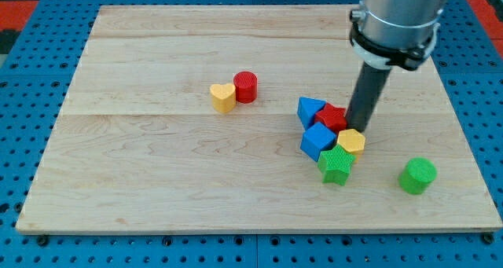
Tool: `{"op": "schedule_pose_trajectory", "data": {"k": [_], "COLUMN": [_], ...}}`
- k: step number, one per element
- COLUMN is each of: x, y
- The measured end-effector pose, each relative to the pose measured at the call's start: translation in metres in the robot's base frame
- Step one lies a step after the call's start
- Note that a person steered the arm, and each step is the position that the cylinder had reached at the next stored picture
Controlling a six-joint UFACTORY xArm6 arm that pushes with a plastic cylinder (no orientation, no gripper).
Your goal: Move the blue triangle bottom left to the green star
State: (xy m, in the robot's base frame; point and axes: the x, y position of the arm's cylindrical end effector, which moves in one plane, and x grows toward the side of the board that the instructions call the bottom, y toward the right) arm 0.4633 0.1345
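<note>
The blue triangle (310,109) lies right of the board's centre, at the upper left of a tight cluster. The green star (336,165) is at the bottom of that cluster, below and right of the triangle. Between them sit a red star-like block (333,117), a blue cube (317,141) and a yellow hexagon-like block (351,141). My tip (360,129) stands at the cluster's right side, touching or nearly touching the red block and the yellow block, right of the blue triangle.
A yellow heart (223,97) and a red cylinder (245,86) sit together left of centre. A green cylinder (416,175) stands alone at lower right. The wooden board (118,181) rests on a blue pegboard.
</note>
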Motion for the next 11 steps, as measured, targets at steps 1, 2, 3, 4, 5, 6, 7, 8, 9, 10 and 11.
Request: {"op": "schedule_pose_trajectory", "data": {"k": [1,2,3,4,5,6,7,8,9,10,11], "x": [-0.023,-0.045,-0.07,-0.079,-0.058,-0.026,0.001,-0.01,-0.026,-0.014,0.016], "y": [-0.022,-0.042,-0.048,-0.076,-0.098,-0.101,-0.089,-0.089,-0.111,-0.134,-0.145]}}
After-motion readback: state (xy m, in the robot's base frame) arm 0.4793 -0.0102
